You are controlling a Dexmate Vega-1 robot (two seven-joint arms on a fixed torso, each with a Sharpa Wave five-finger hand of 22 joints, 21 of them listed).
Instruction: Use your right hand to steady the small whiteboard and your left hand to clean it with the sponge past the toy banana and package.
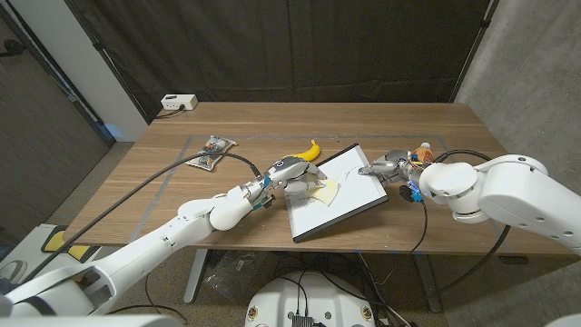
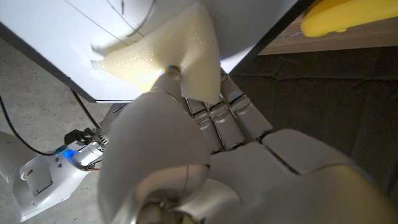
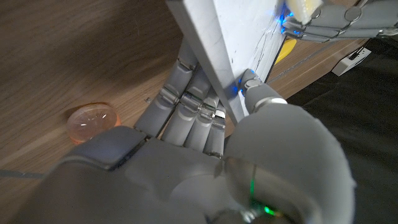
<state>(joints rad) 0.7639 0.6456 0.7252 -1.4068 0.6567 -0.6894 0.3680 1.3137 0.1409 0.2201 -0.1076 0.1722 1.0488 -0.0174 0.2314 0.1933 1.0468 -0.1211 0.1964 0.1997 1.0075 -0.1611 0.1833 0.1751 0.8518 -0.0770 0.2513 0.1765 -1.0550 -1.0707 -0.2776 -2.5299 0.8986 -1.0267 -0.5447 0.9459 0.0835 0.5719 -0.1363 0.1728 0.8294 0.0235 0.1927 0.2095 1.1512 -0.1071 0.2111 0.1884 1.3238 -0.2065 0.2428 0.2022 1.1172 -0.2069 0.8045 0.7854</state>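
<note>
Wooden table (image 1: 272,123) in the head view carries one whiteboard (image 1: 349,204) near the front middle, tilted, with one pale sponge (image 1: 324,190) on its left part. The left hand (image 1: 289,174) holds that sponge on the board, fingers curled over it. The right hand (image 1: 388,166) grips the board's right edge. One toy banana (image 1: 312,150) lies just beyond the board's far-left corner; one package (image 1: 211,153) sits farther left. Thin marks show on the board, so I judge wiping is under way, not finished.

Left wrist view: the sponge (image 2: 161,53) is pinched between thumb and pressed-together fingers against the board (image 2: 56,37), which has dark lines; the banana (image 2: 348,15) lies beyond.

Right wrist view: the right hand (image 3: 205,124) clamps the board's (image 3: 211,50) edge, fingers together beneath and thumb on top. One clear orange bottle (image 3: 92,122) lies beside it.
</note>
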